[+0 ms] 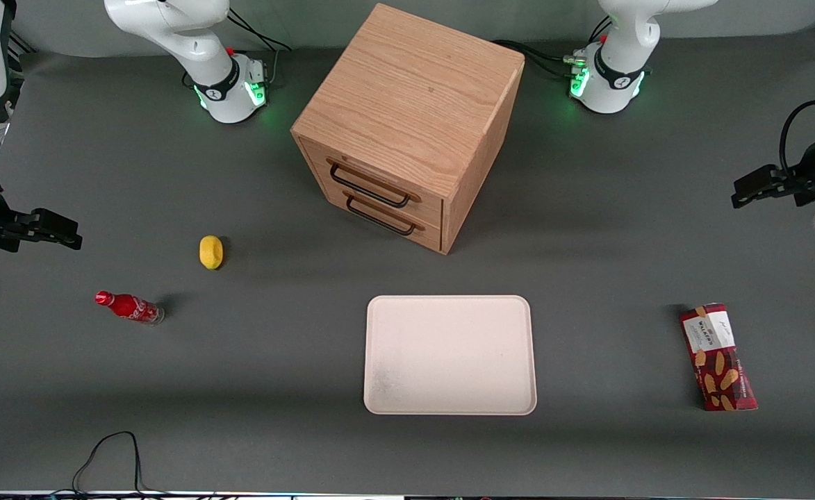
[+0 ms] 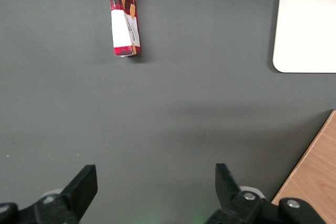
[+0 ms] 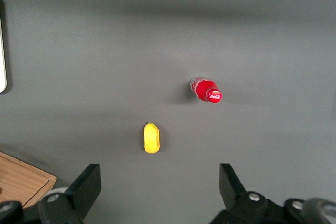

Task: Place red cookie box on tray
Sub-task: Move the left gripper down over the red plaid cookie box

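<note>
— Fingers?
— The black gripper [image 2: 155, 187] hangs at the front view's right edge, fingers [image 2: 84, 182] spread apart, empty.
— The box?
— The long dark-red cookie carton [image 1: 718, 356] lies lower right on the grey counter [image 1: 608, 243] — well apart from the cream-white rectangular plastic tray [image 1: 450, 355].

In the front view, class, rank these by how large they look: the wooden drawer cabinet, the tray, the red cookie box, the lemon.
1. Wooden drawer cabinet
2. Tray
3. Red cookie box
4. Lemon

The open tool hangs above the table at the working arm's end, holding nothing.
</note>
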Robot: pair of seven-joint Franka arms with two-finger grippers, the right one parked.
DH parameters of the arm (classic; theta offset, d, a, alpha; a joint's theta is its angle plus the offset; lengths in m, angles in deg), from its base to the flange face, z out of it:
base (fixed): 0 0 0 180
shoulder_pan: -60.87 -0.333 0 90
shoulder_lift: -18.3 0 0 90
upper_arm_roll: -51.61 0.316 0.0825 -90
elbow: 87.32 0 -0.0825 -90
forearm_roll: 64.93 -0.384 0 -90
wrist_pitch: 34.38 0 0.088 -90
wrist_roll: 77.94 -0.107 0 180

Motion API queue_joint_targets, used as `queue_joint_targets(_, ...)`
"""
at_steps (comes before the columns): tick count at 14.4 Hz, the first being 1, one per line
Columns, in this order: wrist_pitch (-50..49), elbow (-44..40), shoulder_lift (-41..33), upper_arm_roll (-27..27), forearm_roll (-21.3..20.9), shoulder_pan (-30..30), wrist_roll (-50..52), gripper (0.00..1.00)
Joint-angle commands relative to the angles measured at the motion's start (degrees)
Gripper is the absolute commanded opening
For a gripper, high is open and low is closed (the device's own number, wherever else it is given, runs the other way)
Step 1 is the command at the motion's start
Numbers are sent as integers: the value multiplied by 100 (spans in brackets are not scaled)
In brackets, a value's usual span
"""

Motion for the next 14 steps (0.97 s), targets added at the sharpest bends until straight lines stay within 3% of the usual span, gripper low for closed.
queue_joint_targets(1,11,71,-99,-77,-90,-49,-162,100)
queue_joint_targets(4,405,202,50,-59,-151,-58,-188,100)
queue_joint_targets(7,1362,247,584,-15,-477,-67,-206,100)
queue_joint_targets(14,2506,-983,2570,301,-416,-400,-521,100)
